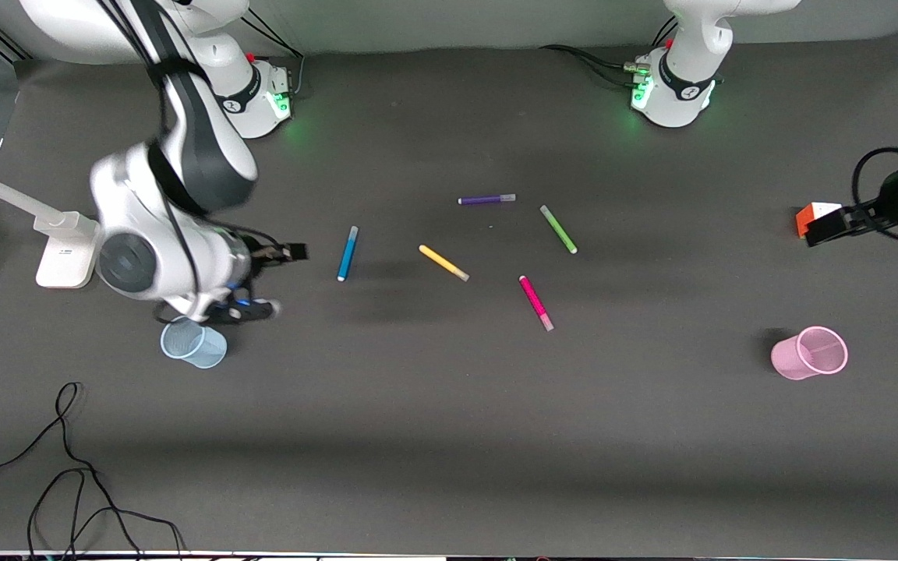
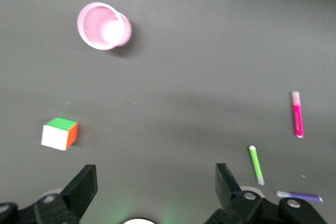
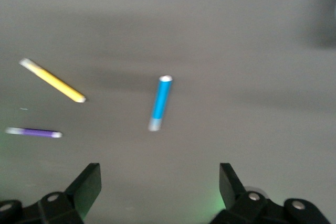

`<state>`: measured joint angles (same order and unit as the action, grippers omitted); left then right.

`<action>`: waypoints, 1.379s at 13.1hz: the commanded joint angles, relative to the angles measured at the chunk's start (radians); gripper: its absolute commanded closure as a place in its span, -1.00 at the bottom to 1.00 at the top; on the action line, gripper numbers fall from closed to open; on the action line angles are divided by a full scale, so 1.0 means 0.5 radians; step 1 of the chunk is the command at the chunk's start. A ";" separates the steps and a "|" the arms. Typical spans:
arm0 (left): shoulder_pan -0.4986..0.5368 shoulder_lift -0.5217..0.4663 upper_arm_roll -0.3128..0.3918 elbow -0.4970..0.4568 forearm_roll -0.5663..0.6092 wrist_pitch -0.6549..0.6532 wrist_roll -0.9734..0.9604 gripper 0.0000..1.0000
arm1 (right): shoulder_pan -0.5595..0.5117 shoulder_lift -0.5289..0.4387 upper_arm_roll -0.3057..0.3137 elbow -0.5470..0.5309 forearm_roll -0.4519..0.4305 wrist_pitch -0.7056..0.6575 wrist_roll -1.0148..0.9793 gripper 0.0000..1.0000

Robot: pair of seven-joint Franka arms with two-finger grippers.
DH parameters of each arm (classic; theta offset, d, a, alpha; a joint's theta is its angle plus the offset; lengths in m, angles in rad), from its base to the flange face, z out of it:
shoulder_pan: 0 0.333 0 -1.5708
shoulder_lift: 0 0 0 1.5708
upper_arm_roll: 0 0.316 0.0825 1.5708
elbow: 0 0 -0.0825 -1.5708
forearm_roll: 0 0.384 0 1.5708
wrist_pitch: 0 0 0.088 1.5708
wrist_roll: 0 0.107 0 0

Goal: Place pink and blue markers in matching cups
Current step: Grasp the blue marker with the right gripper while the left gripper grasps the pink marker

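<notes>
On the dark table, from the right arm's end to the left arm's end:

Right gripper (image 1: 277,280): hangs in the air over the table between the blue cup and the blue marker; fingers (image 3: 86,184) spread wide, holding nothing.

Blue cup (image 1: 194,343): pale, translucent, standing upright just beside the right arm's wrist, nearer to the front camera than the blue marker.

Blue marker (image 1: 348,253): lies flat, apart from the right gripper and well apart from the blue cup.

Yellow marker (image 1: 443,262): lies flat, slanted, between the blue and pink markers.

Purple marker (image 1: 486,199): lies flat, farthest of the pens from the front camera.

Pink marker (image 1: 535,302): lies flat, slanted, paler cap pointing toward the front camera; nearest of the pens to that camera.

Green marker (image 1: 558,229): lies flat, slanted, near the purple one.

Pink cup (image 1: 810,353): standing upright toward the left arm's end, well apart from the pink marker.

Cube (image 1: 814,215): white and orange faces, just beside the left gripper.

Left gripper (image 1: 827,226): waits over the table by the cube; fingers (image 2: 84,184) wide apart, empty.
</notes>
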<state>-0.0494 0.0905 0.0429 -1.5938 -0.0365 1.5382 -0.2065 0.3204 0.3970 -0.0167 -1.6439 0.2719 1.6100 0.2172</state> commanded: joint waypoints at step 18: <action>-0.776 1.310 -0.230 0.212 -0.267 0.896 -1.590 -0.94 | 0.074 0.617 -0.037 -0.173 0.315 0.461 0.311 -0.97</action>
<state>-0.4267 0.7568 -0.0842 -1.4467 -0.1587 1.9618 -0.9779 0.3418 0.7144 -0.0347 -1.7064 0.4004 1.8080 0.3522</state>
